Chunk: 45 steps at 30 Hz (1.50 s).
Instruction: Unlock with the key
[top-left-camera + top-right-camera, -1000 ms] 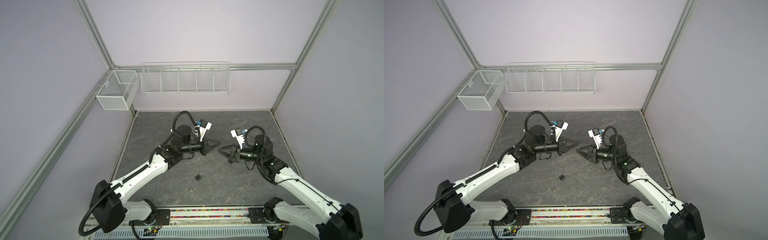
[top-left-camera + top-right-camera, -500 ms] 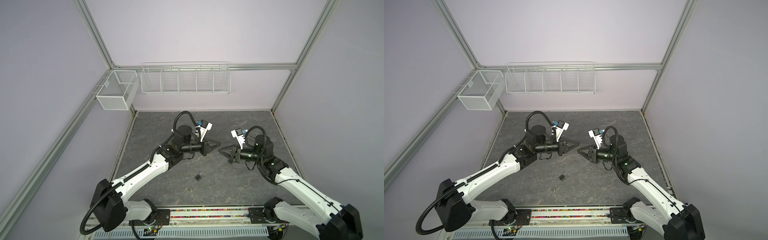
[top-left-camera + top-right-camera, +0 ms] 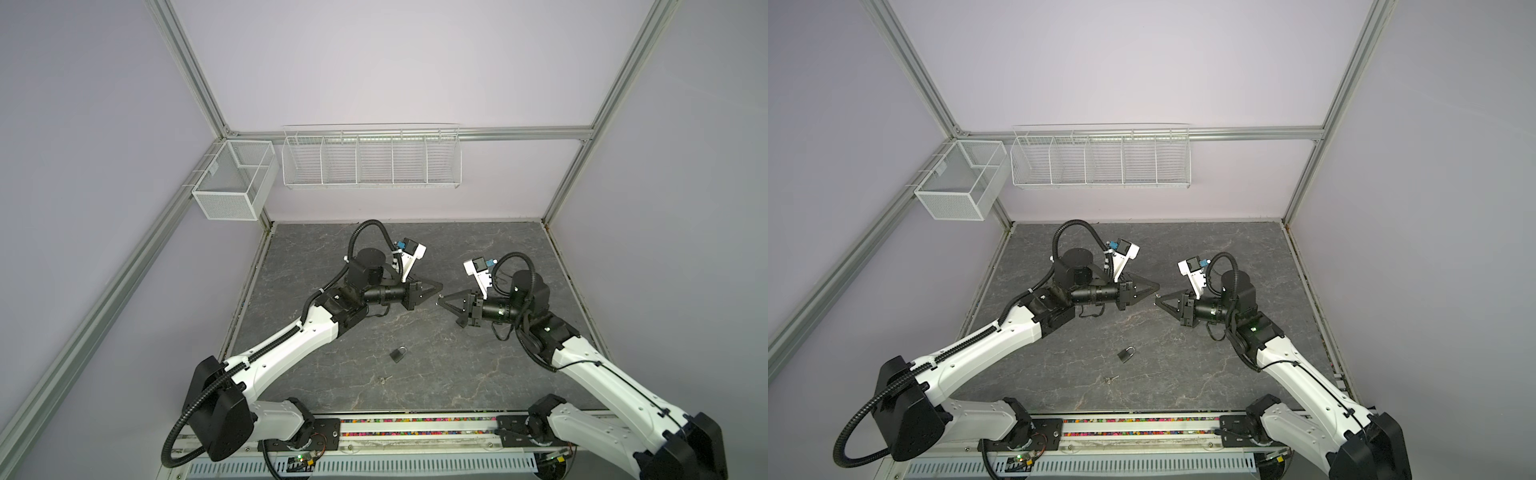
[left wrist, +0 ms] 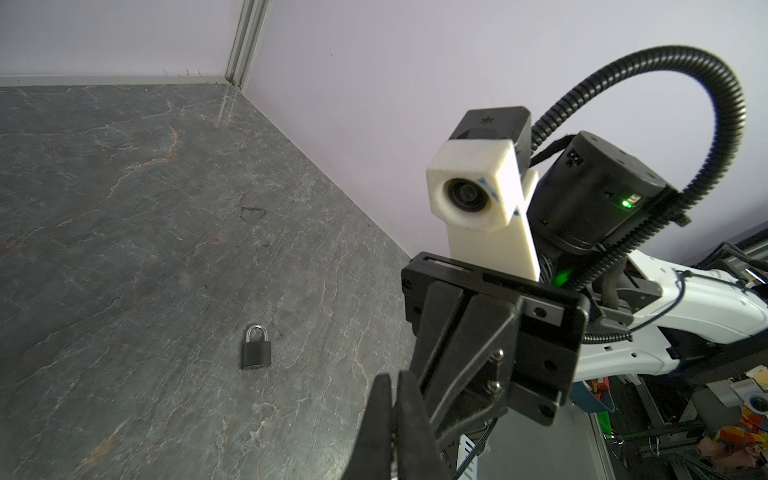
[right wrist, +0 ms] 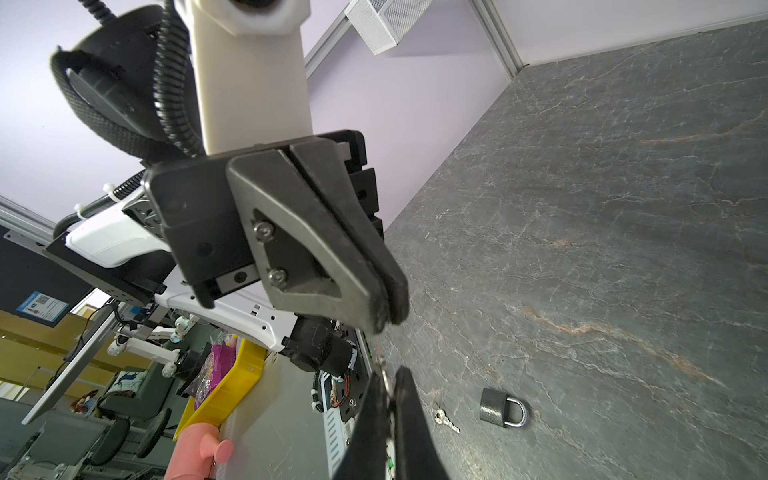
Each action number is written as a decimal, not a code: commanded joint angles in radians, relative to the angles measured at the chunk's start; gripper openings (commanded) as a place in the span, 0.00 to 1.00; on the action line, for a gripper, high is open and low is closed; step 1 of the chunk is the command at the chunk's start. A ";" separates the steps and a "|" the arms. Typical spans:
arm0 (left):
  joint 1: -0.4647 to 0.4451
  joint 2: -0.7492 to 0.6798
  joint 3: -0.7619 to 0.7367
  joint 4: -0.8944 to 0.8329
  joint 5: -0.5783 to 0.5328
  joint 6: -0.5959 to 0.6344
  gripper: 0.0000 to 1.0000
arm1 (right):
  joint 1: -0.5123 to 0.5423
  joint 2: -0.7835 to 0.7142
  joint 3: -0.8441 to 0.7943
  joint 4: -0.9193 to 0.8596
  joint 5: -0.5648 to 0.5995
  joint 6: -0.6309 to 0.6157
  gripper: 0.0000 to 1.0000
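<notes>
A small black padlock with a silver shackle lies flat on the grey floor, also in the left wrist view and the right wrist view. My right gripper is shut on a thin silver key that pokes out past its tips. It hovers above the floor, well behind the padlock. My left gripper is shut with nothing showing between its fingers. It faces the right one tip to tip with a small gap. A second small key lies beside the padlock.
A white wire rack hangs on the back wall and a white mesh basket on the left frame rail. Grey marble-pattern floor stretches between the side walls. Both arm bases stand along the front rail.
The right gripper's jaws have closed from slightly apart to shut on the key. Both arms have hardly moved, and the padlock lies where it was.
</notes>
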 commanded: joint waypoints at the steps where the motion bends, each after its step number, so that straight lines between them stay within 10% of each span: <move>1: -0.001 0.005 0.050 -0.045 -0.047 0.031 0.16 | -0.010 -0.034 0.006 -0.072 0.084 -0.013 0.06; 8: -0.001 -0.007 0.063 -0.090 -0.207 0.038 0.54 | -0.026 -0.095 0.072 -0.320 0.301 -0.015 0.06; 22: -0.169 0.271 0.107 -0.223 -0.493 0.196 0.60 | -0.025 -0.237 0.330 -0.815 0.882 0.006 0.07; 45: -0.322 0.932 0.761 -0.699 -0.741 0.158 0.57 | -0.024 -0.318 0.336 -0.752 0.846 -0.010 0.07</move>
